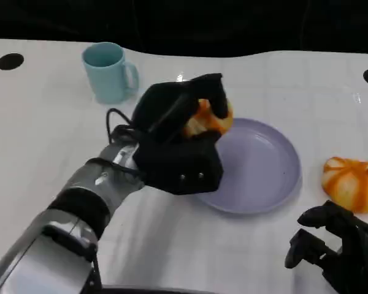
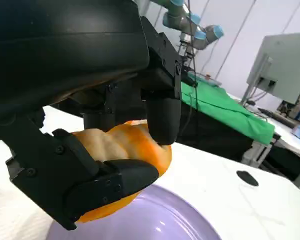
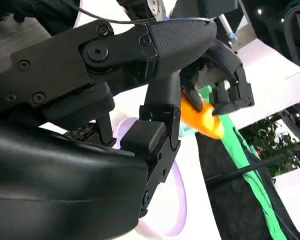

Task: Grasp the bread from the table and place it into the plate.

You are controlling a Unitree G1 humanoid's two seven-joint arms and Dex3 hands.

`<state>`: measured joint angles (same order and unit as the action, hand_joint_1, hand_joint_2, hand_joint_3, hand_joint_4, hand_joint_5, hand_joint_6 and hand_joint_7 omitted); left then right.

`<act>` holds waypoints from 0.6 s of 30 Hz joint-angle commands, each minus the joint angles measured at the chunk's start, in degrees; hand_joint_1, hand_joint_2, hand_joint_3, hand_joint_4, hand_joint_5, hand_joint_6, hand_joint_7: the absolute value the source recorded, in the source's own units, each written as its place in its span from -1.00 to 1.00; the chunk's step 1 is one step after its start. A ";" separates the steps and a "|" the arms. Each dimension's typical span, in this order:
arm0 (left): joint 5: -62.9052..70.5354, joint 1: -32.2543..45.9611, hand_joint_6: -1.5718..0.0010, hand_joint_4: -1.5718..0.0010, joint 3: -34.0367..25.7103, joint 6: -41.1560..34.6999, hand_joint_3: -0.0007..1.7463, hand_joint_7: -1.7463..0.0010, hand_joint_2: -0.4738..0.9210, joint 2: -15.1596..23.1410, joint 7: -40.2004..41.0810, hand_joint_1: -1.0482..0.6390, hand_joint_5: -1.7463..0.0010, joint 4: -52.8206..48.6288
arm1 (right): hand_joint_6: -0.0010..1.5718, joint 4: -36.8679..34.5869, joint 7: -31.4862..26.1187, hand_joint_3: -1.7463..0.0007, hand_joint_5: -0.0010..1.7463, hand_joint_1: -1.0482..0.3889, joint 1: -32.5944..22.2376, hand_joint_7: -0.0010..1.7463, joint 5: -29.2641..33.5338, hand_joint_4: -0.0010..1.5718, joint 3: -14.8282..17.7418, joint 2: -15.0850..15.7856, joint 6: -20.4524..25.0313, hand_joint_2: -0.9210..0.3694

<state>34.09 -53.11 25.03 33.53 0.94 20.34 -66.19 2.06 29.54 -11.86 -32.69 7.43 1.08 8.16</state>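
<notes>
I had the left hand (image 1: 181, 144) clamped on the bread (image 1: 207, 119) over the plate's (image 1: 264, 177) rim; right hand (image 1: 337, 245) lay low, fingers curled, holding nothing.

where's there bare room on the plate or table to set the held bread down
The plate is bare across its middle and right side. Its left rim is crowded by the left hand gripping the bread. Bare table lies between the plate and the mug. A second bread and the right hand crowd the right.

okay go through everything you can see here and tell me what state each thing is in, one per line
Left hand: grips a bread over the plate's left edge.
Held bread: lifted, not yet on the plate.
Plate: nothing on it.
Second bread: lying on the table, untouched.
Mug: upright.
Right hand: holds nothing, fingers curled.
</notes>
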 commanded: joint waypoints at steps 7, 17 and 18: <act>0.31 -3.15 0.08 -0.19 2.11 -2.11 0.49 -1.00 0.34 -3.78 -2.60 0.00 -1.00 -2.51 | 0.04 0.69 0.34 0.73 0.77 -0.27 -0.65 0.08 0.19 -0.10 0.44 0.59 -0.66 -1.00; 4.86 -4.60 0.12 -0.16 5.97 -5.48 0.34 -1.00 0.43 -5.28 -0.70 0.03 -1.00 -4.77 | 0.04 1.10 0.66 0.72 0.76 -0.27 -0.91 0.08 -0.33 -0.09 0.33 0.44 -0.26 -1.00; 4.99 -4.71 0.12 -0.16 6.13 -6.03 0.32 -1.00 0.44 -5.46 -1.15 0.03 -1.00 -4.97 | 0.04 1.10 0.69 0.72 0.76 -0.27 -0.95 0.08 -0.33 -0.08 0.32 0.32 -0.39 -1.00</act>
<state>38.36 -55.77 30.51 28.68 -4.50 19.25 -70.44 2.60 29.85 -12.32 -32.69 7.36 1.08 8.15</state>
